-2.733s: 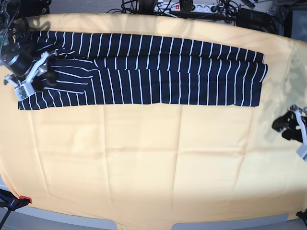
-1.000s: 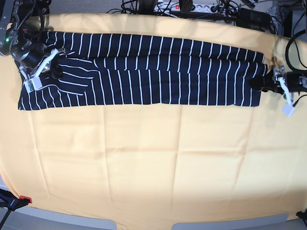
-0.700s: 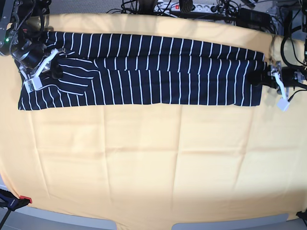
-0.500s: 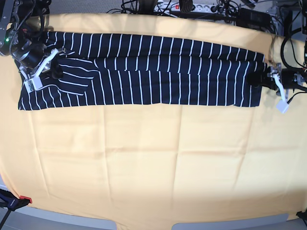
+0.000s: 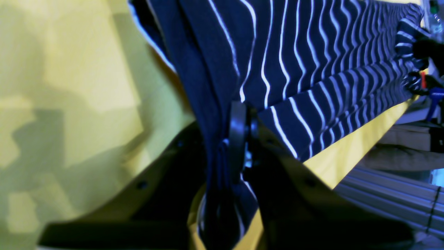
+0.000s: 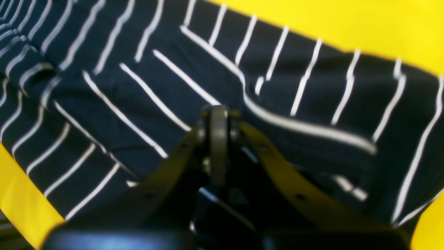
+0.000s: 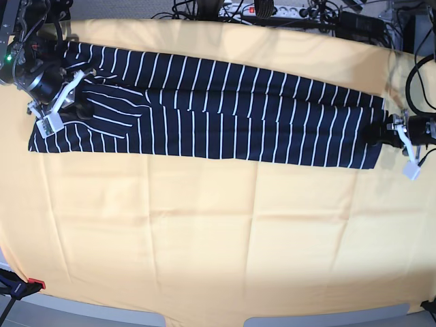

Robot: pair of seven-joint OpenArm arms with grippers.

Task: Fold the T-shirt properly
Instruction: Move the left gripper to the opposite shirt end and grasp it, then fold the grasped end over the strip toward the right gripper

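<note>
The T-shirt, dark navy with thin white stripes, lies folded into a long band across the far part of the table, slanting down toward the right. At its right end my left gripper is shut on the edge. The left wrist view shows bunched T-shirt cloth pinched between the left gripper's jaws and pulled taut. My right gripper sits on the band's left end. In the right wrist view the right gripper's jaws are together, with T-shirt cloth gathered between the fingers.
A yellow-orange cloth covers the whole table. Cables and a power strip run along the back edge. A red-tipped clamp sits at the front left corner.
The shirt's right end has moved down and to the right with the left gripper, so the band is stretched longer and slanted. The right gripper has shifted only slightly.
</note>
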